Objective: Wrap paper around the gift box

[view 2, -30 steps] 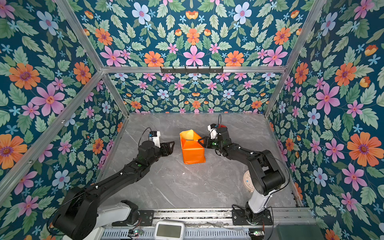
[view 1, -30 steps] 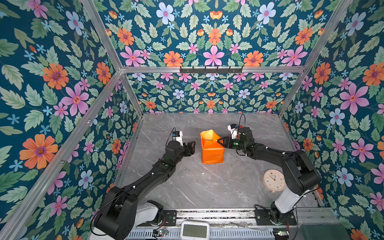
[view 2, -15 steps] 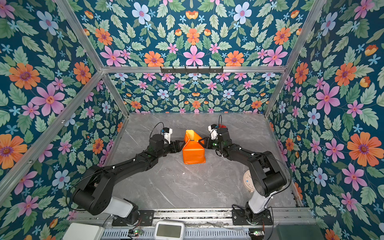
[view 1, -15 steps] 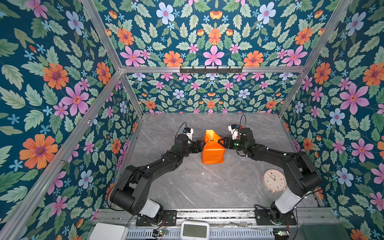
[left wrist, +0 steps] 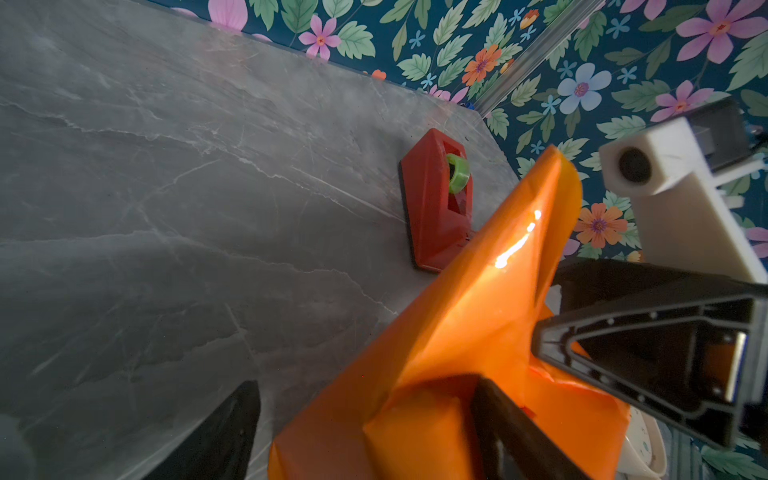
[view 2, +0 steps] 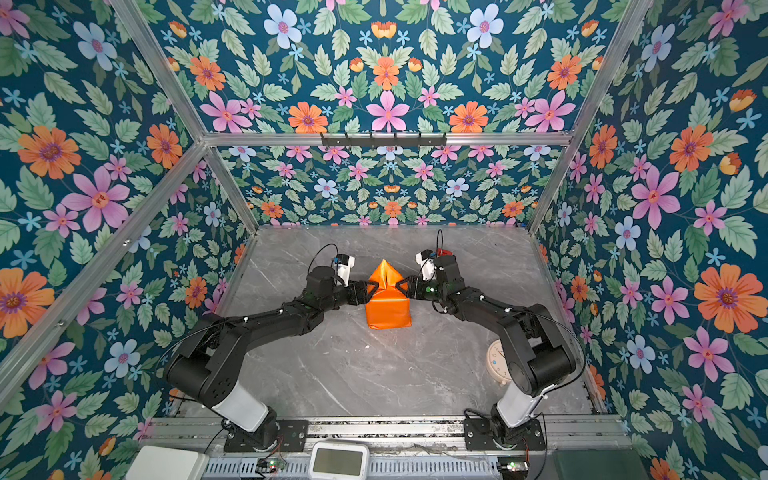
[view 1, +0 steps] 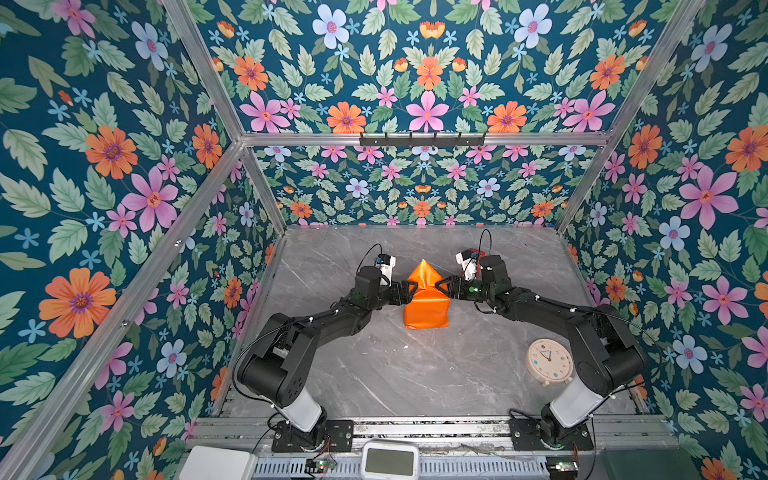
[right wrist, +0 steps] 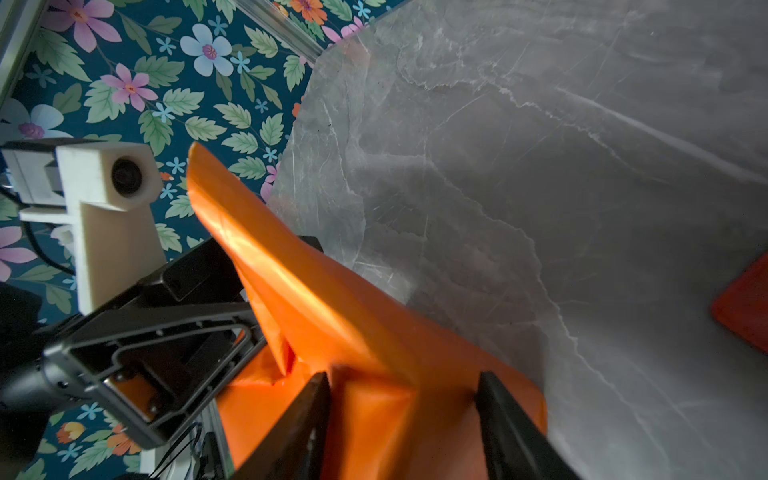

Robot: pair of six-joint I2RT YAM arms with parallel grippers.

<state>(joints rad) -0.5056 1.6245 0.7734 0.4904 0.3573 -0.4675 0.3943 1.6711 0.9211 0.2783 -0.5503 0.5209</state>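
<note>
Grey marble tabletop [view 1: 395, 374] carries the paper [view 1: 426, 309], orange face out, midway between the side edges, nearer the far edge; the gift box is hidden inside. A second ago its far end gaped like a tube — now it stands pressed into a triangular peak, the left claw [view 1: 410, 291] having come in opposite the right claw [view 1: 438, 287]. Both claws are released, jaws parted astride the tucked sides. That end probably wants folding down and taping next. Only the left wrist view clearly shows the red tape dispenser [left wrist: 436, 203] — beyond the peak.
</note>
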